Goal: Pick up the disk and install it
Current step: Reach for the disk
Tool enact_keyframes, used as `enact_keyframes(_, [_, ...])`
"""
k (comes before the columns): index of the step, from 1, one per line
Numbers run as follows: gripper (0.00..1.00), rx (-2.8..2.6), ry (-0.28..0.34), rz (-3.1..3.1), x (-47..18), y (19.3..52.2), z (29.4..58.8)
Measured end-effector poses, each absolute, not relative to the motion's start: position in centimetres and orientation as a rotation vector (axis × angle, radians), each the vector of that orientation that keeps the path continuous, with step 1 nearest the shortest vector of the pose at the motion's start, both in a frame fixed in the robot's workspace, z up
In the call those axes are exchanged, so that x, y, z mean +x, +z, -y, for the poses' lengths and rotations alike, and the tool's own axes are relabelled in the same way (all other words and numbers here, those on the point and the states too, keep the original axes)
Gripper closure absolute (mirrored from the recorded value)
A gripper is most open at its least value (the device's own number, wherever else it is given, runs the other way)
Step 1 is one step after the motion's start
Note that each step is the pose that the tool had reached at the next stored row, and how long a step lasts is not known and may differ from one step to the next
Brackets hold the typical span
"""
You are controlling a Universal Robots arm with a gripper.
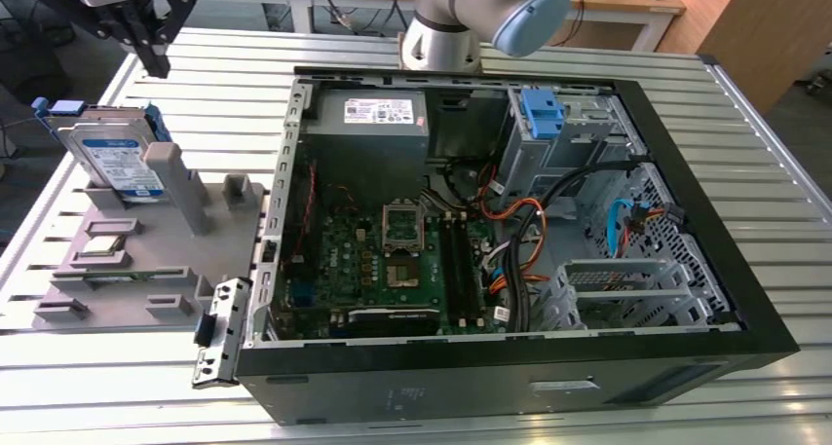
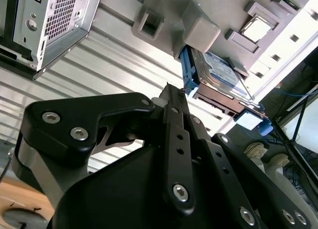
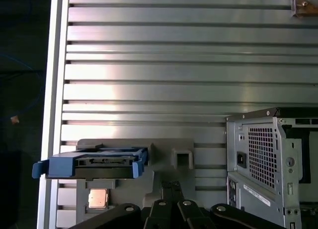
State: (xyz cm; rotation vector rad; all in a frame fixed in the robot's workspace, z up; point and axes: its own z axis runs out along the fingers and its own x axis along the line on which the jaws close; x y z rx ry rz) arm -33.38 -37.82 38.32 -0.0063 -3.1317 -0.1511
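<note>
The open computer case (image 1: 728,299) fills the exterior view's right. On the exterior view's left, a grey stand (image 1: 131,270) holds the disk (image 1: 117,158) upright at its far end. The pick-up seems not yet begun. The gripper (image 1: 156,67) hangs above the disk, apart from it, clenched on nothing. A grasp would call for parted fingers.

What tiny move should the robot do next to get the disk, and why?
Probably slide the gripper sideways until it hangs over the disk. In the first wrist view the disk, standing in its grey holder, sits off to one side of the shut, empty fingers, not under them.
</note>
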Motion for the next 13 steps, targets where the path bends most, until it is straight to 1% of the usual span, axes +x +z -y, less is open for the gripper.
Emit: enact_keyframes(13, [0.89,0.019,-0.151,3.131,-35.4,38.2,37.7])
